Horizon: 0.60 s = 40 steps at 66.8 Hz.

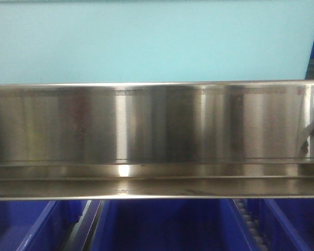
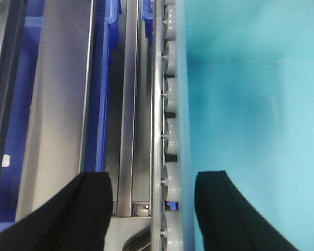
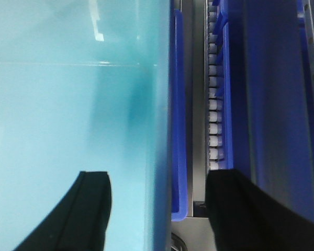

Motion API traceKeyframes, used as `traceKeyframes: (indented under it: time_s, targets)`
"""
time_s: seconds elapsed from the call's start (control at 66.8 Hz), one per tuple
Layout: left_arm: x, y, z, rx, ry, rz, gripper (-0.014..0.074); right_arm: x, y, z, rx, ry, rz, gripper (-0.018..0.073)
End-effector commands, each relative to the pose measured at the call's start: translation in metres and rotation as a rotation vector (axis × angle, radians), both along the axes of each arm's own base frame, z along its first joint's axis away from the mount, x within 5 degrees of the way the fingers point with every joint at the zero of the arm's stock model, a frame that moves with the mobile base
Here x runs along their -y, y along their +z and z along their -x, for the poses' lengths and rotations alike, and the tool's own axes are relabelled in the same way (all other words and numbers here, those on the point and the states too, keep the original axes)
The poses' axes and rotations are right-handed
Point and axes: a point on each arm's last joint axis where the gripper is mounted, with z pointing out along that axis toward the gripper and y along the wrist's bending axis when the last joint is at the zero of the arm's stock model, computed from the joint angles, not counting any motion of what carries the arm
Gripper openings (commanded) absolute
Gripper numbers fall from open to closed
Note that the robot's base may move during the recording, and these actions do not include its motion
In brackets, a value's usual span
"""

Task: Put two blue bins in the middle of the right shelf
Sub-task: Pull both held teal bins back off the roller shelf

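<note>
Although three blue bins show along the bottom of the front view, a left bin (image 1: 21,227), a middle bin (image 1: 167,225) and a right bin (image 1: 298,222), none of them is held. They sit low on the shelf, under a wide steel rail (image 1: 157,130) with a light-blue bin (image 1: 146,42) above it. A roller track (image 1: 247,219) runs between the middle and right bins. Which two are meant for the right shelf I cannot tell, so I judge the task barely begun.

The left gripper (image 2: 154,180) is spread wide and empty. In its wrist view it frames the steel rail (image 2: 128,104) and a line of rollers (image 2: 170,99), with a blue bin (image 2: 102,78) just left of the rail and the light-blue bin (image 2: 251,104) to the right.

The right gripper (image 3: 158,178) is also wide and empty. Between its fingers lie the light-blue bin's side wall and one bin's thin blue wall (image 3: 178,104), with more rollers (image 3: 214,104) beyond.

The risks come from crowding. A jaw closing here could pinch the light-blue bin's edge or the rail instead of a darker bin's wall, and how deep the fingers sit cannot be read. A bin gripped by one thin wall may tilt — or roll away on the rollers when nudged. Lifted straight up, it could catch under the steel rail.
</note>
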Motion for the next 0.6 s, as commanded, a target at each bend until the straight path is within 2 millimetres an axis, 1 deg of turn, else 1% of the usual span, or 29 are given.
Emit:
traceKeyframes:
  time_s: [0.0,0.09,0.225,0.314,0.434,0.584]
  targets:
    - [0.0037,-0.0014,0.0003,-0.021,-0.002,0.014,0.0284,-0.0001,0.0034,0.001,0.004,0.002,0.0,0.0297]
    - [0.0045,-0.005,-0.0009,-0.04,-0.006,0.007,0.0284,-0.0006,0.0033,0.0013,0.0,0.001,-0.006,0.0297]
    - [0.0046,-0.0051,-0.0008,-0.041,-0.006,0.009,0.0284,-0.0004,0.003,0.0018,-0.006,0.0,-0.004,0.0295]
    - [0.0046,-0.0051,-0.0007,-0.042,-0.006,0.008,0.0284,-0.0002,0.0028,0.0022,-0.011,0.0,-0.002,0.025]
    - [0.0046,-0.0051,-0.0007,-0.042,-0.006,0.008,0.0284,0.0,0.0025,0.0028,-0.018,-0.001,0.0,0.015]
    - [0.0046,-0.0051,-0.0007,-0.042,-0.006,0.008,0.0278,0.0004,0.003,0.0038,-0.023,-0.002,0.002,0.0061]
